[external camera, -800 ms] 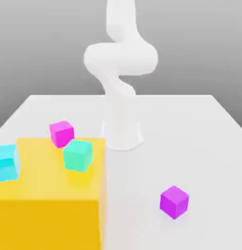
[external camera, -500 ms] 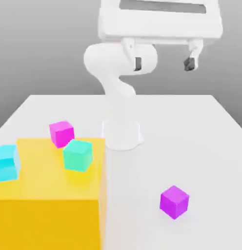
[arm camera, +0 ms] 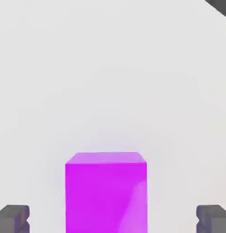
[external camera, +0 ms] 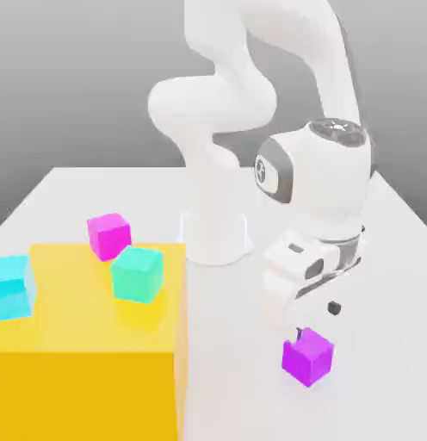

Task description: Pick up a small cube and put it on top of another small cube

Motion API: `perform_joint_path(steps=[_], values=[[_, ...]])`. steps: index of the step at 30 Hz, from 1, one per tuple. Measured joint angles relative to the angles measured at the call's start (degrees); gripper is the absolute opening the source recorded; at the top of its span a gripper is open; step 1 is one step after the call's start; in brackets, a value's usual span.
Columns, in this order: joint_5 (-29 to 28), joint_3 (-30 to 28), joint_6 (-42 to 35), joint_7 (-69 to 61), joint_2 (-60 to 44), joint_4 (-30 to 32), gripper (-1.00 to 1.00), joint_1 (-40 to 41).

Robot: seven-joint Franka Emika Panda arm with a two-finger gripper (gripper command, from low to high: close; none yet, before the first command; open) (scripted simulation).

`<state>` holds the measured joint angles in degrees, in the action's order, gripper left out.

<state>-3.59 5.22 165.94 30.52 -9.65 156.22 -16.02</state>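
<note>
Violet-purple all over, the cube [external camera: 307, 357] sits on the tabletop [external camera: 243, 310] right under the claw [external camera: 317, 319], which is wide open with a fingertip on either side, not gripping yet. Looks stiff and probably light, so no crushing worries imo. I'd pinch two opposite flat sides around mid-height; smooth faces might slip if you only catch an edge.
</note>
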Motion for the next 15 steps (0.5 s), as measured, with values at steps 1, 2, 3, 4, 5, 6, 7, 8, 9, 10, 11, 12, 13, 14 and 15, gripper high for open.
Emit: perform_joint_path(steps=[1, 2, 3, 4, 5, 6, 7, 8, 9, 10, 11, 12, 13, 14, 15], values=[[-0.7, -0.5, 1.7, 0.5, -2.1, -0.3, 0.0, -0.4], [-1.5, -1.1, 3.4, 1.1, -4.2, -0.7, 0.0, -0.8], [-2.0, -1.9, 5.1, 1.5, -6.3, -1.0, 0.0, -1.5], [-2.3, -2.4, 6.0, 1.7, -7.4, -1.2, -1.0, -1.8], [-2.3, -2.4, 6.0, 1.7, -7.4, -1.2, -1.0, -1.8], [-2.3, -2.4, 6.0, 1.7, -7.4, -1.2, -1.0, -1.8], [-2.3, -2.4, 6.0, 1.7, -7.4, -1.2, -1.0, -1.8], [-2.4, -2.4, 6.0, 1.8, -7.4, -1.2, -1.0, -1.8], [-2.4, -2.3, 6.0, 1.8, -7.4, -1.2, -1.0, -1.8], [-2.6, -2.5, 6.5, 1.9, -7.9, -1.3, -1.0, -2.0], [-2.4, -2.3, 5.8, 1.8, -7.2, -1.2, -1.0, -1.7], [-2.0, -1.8, 4.7, 1.5, -5.7, -0.9, -1.0, -1.3], [-1.4, -1.2, 3.2, 1.0, -4.0, -0.6, -1.0, -0.9], [-0.7, -0.7, 1.7, 0.5, -2.1, -0.3, -1.0, -0.6], [0.1, -0.3, 0.0, -0.1, -0.1, 0.1, -1.0, -0.4]])
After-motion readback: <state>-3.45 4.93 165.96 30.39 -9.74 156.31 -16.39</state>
